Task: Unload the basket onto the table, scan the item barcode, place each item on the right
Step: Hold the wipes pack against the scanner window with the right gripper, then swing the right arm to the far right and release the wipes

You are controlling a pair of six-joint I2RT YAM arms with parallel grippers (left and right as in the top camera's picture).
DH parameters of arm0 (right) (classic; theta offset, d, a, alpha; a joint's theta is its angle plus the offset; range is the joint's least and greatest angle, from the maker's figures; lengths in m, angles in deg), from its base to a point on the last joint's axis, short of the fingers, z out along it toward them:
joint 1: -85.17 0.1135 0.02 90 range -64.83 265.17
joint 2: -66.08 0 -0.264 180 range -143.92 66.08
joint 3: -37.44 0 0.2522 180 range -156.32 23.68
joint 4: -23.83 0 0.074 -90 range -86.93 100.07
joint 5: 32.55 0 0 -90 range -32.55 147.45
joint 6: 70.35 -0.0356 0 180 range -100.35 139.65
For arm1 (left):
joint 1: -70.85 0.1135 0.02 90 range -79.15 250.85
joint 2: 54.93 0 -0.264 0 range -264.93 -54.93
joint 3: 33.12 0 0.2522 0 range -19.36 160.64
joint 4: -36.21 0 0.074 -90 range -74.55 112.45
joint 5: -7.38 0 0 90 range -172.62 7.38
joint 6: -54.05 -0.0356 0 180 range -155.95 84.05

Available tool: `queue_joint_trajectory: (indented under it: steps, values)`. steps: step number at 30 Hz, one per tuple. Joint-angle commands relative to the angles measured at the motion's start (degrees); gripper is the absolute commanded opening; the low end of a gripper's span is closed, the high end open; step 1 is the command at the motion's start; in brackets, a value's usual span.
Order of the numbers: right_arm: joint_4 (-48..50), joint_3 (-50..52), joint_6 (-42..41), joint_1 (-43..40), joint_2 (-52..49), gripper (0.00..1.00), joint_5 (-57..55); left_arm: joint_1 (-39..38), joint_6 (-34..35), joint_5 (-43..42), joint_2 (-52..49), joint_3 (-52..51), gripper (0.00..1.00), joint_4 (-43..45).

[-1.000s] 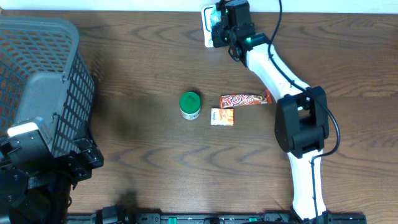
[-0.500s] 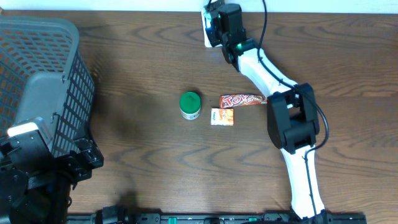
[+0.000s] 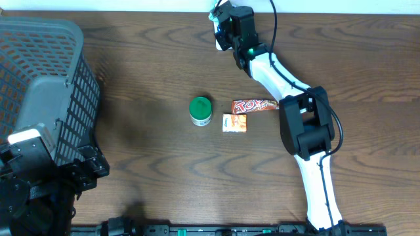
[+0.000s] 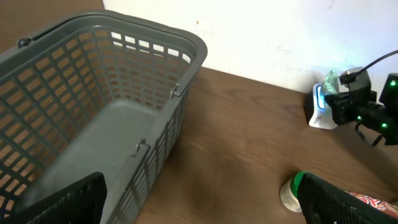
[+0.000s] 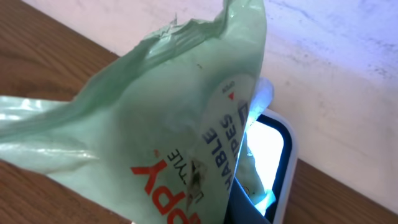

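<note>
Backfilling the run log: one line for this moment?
phase: scan | right gripper: shut on green packet, at scanner | left gripper: open, by basket

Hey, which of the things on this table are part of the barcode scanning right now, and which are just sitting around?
Part of the job:
- green plastic packet, held in front of the scanner
- white scanner, window lit

Lying about:
- grey basket
- green-lidded jar
- red candy bar
- small orange packet
</note>
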Motion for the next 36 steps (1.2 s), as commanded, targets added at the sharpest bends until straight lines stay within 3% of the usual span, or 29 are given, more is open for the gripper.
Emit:
queue_joint_trajectory:
  steps: [1,9,18,26,36]
  values:
    - [0.74,-0.81,3.17,0.09,-3.13,0.01,0.66,-0.2,0.5,-0.57,0.11,-0.13,0.98,0.02]
    - [-1.11,-0.81,3.17,0.02,-3.17,0.01,0.66,-0.2,0.5,-0.57,0.11,-0.13,0.98,0.02]
    - [-17.09,-0.96,5.51,-0.35,2.69,0.01,0.74,-0.2,0.5,-0.57,0.11,-0.13,0.98,0.02]
    - [-44.06,-0.96,4.07,-1.11,19.41,0.01,-0.81,-0.2,0.5,-0.57,0.11,-0.13,0.98,0.02]
    - [-80.76,-0.39,-15.56,-13.86,25.07,0.01,-19.96,-0.2,0.5,-0.57,0.11,-0.13,0.98,0.02]
